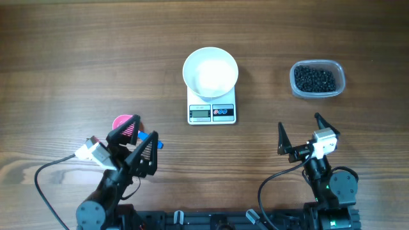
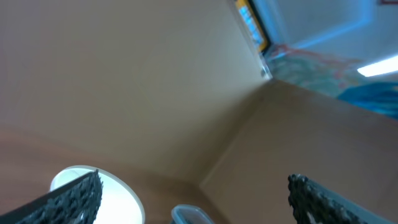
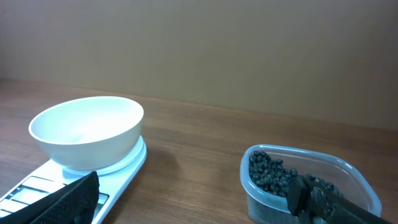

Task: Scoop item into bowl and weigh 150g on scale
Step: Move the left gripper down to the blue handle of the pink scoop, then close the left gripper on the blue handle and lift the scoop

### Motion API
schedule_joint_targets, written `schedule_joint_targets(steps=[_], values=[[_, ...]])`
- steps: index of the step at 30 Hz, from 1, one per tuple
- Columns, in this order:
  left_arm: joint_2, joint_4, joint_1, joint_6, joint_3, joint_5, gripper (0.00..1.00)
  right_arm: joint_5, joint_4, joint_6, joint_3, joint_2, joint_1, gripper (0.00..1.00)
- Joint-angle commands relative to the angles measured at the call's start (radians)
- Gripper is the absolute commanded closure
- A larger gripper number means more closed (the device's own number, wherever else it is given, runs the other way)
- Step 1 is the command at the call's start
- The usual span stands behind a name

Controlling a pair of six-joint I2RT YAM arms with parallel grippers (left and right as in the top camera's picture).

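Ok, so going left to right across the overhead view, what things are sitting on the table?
pink scoop → white bowl sitting on the scale → clear tub holding the black beads. The grippers overlap these sideways, so they are left out.

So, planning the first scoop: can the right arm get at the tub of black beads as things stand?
Probably yes. The right gripper is open and empty, and only bare table lies between it and the tub of beads; the bowl and scale sit off to its left.
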Motion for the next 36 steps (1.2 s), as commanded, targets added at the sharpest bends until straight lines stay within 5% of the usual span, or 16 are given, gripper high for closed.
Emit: schedule_joint_targets(steps=[1,4,8,14,23,28,36], values=[[-0.004,-0.056,0.007,0.018,0.13,0.037,0.0,-0.022,0.005,-0.005,0.0,0.001,0.003,0.0],[0.045,-0.39,0.007,0.174,0.364,0.023,0.0,-0.023,0.005,-0.005,0.0,0.001,0.003,0.0],[0.285,-1.023,0.007,0.225,0.722,-0.016,0.0,-0.022,0.005,-0.005,0.0,0.001,0.003,0.0],[0.698,-1.478,0.007,0.303,0.978,-0.161,0.0,-0.023,0.005,-0.005,0.0,0.001,0.003,0.0],[1.082,-1.556,0.006,0.329,0.927,-0.173,0.0,-0.023,0.005,-0.005,0.0,0.001,0.003,0.0],[1.226,-1.342,0.008,0.325,0.77,-0.126,0.0,-0.022,0.005,-0.005,0.0,0.001,0.003,0.0],[1.343,-1.211,0.019,0.266,0.708,-0.238,0.0,-0.023,0.005,-0.005,0.0,0.001,0.003,0.0]])
